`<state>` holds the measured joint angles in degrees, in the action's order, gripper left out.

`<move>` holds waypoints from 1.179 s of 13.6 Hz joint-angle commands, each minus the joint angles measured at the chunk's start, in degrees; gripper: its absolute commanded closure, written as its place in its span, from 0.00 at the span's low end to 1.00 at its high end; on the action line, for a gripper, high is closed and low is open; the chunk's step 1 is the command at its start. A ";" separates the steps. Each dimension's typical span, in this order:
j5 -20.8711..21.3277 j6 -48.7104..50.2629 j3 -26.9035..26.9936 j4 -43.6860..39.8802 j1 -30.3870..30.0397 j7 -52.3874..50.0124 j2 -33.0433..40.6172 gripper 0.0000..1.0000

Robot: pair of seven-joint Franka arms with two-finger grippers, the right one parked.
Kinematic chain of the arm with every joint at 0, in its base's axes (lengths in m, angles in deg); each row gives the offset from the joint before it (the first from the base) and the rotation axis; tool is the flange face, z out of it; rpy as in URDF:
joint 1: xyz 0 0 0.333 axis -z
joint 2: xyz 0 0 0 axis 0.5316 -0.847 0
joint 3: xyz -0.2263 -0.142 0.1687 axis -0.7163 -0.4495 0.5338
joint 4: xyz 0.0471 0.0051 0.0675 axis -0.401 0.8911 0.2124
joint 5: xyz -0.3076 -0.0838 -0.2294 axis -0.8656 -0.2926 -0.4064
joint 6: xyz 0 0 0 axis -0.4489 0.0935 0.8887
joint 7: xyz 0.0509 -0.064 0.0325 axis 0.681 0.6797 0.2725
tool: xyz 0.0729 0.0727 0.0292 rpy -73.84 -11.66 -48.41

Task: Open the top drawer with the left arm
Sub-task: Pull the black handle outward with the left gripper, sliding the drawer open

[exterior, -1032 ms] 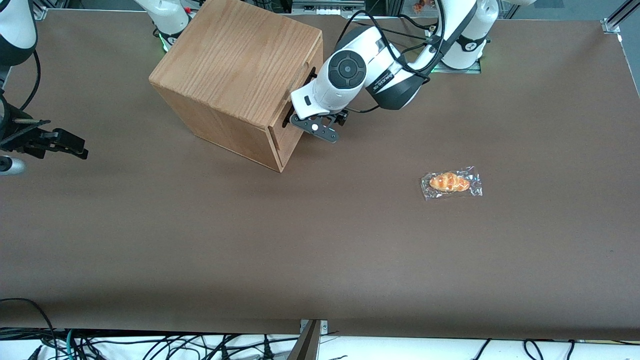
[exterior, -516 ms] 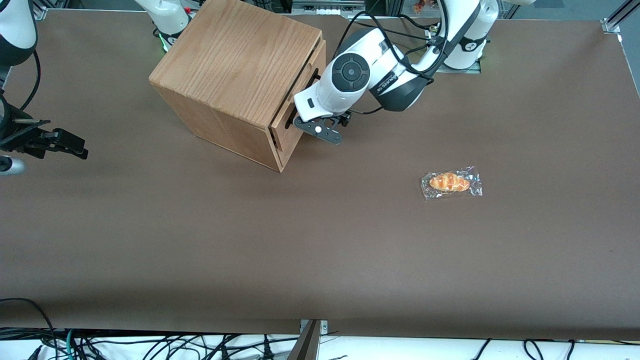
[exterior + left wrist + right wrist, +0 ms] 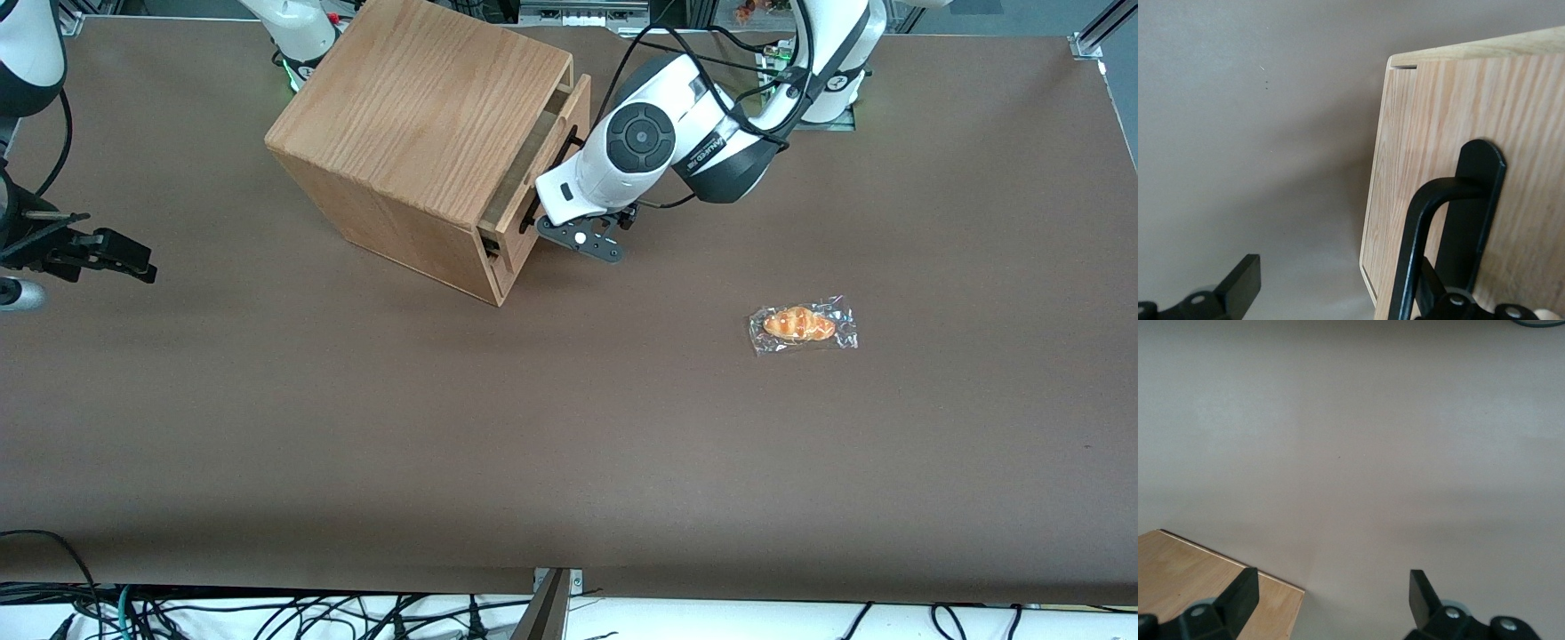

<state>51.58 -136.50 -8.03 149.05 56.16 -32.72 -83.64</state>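
The top drawer of the oak cabinet stands pulled out a short way, with a dark gap showing between its front and the cabinet body. Its black bar handle runs along the drawer front. My left arm reaches down to the handle, and its gripper is open. One finger is hooked between the bar and the wood. The other finger hangs free over the brown table, away from the drawer.
A wrapped croissant lies on the brown table toward the working arm's end, nearer the front camera than the cabinet. The plain lower panel under the drawer stays flush with the cabinet. Black cables loop above the arm.
The drawer has slid out of the cabinet toward the working arm's end. The gripper and wrist moved the same way with the handle; the cabinet stayed put.
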 commanded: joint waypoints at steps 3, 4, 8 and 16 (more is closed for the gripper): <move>1.62 1.03 0.07 1.71 -0.93 1.49 1.91 0.00; 1.62 0.94 0.07 1.89 -0.93 1.49 1.91 0.00; 1.62 1.02 0.07 2.50 -1.63 1.49 1.91 0.00; 1.62 1.73 0.07 3.03 -3.13 1.49 2.70 0.00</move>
<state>51.96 -135.03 -7.98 149.84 54.01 -32.35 -83.15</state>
